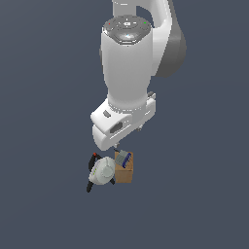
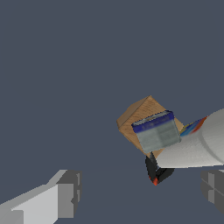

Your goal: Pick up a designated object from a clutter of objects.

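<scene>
A: Start closest to the wrist camera. What do you see?

B: The two grey finger pads (image 2: 65, 192) of the white Panda gripper (image 2: 140, 190) sit at either edge of the wrist view, spread wide apart with nothing between them. It is released, gripping nothing. In the exterior view the gripper (image 1: 127, 136) hangs above the pile, clear of it.

A: And just past the fingers?

B: The black clamp with red tips (image 2: 156, 171), poking out from under the white cylindrical bottle (image 2: 197, 146). The bottle stands upright, a coloured label showing near where it meets the cube.

A: Where is the thing to be picked?

B: The small flat grey item with a dark blue edge (image 2: 156, 130) rests on top of the tan wooden cube (image 2: 135, 114), tilted a little, just beside the bottle. In the exterior view the same grey-blue item (image 1: 122, 158) sits on the cube's (image 1: 124, 174) upper face, almost directly under the gripper.

A: How does the pile lie from outside?

B: The bottle (image 1: 103, 172) is on the exterior view's left of the cube, touching it. The clamp (image 1: 92, 170) wraps around the bottle's far left side, one red tip above, its handle trailing below. All of it rests on a plain dark blue-grey floor (image 1: 194, 204).
</scene>
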